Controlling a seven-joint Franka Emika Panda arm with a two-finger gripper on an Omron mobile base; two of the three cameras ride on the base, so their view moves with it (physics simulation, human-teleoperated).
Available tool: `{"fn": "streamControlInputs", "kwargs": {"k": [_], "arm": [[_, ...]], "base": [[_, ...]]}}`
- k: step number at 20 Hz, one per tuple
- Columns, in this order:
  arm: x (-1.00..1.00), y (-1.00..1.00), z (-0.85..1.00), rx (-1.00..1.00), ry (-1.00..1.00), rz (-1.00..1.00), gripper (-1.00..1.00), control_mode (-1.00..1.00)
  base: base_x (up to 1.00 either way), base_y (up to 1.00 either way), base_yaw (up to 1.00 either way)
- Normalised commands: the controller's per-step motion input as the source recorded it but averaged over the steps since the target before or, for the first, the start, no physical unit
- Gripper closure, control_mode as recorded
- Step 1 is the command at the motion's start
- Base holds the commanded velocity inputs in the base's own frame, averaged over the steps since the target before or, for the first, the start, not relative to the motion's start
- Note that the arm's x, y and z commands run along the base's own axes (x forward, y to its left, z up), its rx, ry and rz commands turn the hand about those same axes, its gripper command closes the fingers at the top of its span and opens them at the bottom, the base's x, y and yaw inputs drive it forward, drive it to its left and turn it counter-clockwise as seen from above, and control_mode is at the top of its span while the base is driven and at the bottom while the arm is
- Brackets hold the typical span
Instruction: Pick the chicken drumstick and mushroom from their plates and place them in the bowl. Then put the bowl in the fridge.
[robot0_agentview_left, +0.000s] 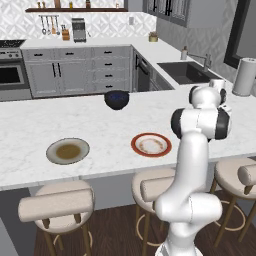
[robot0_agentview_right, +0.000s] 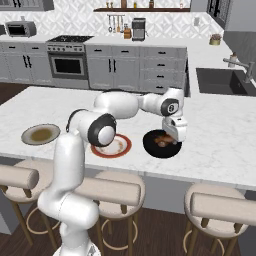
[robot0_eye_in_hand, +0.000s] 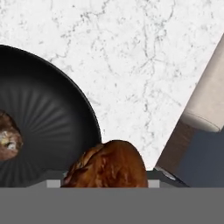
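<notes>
My gripper hangs over the black plate near the island's front edge, right of the red-rimmed plate. It is shut on the orange-brown chicken drumstick, which sits between the fingertips at the black plate's rim. On the black plate, at the left edge of the hand view, lies the brownish mushroom. The grey-olive plate and the red-rimmed plate lie bare on the counter. The fridge is out of view.
In the left base view a deep navy bowl stands at the island's far edge, away from my arm. Padded stools line the front of the island, one close below the hand. A sink and paper roll sit right.
</notes>
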Motion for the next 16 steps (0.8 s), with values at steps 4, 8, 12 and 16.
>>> {"fn": "streamControlInputs", "kwargs": {"k": [4,8,12,16], "arm": [[0.67,0.00,-0.12,0.08,0.00,-0.08,1.00,-1.00],[0.38,0.18,-0.12,0.10,-0.01,-0.08,1.00,-1.00],[0.03,0.04,-0.44,0.02,0.00,-0.08,1.00,-1.00],[-0.30,0.08,-0.66,0.00,0.00,-0.07,-1.00,-1.00]], "base": [[0.00,0.00,0.00],[0.00,0.00,0.00],[0.00,0.00,0.00],[0.00,0.00,0.00]]}}
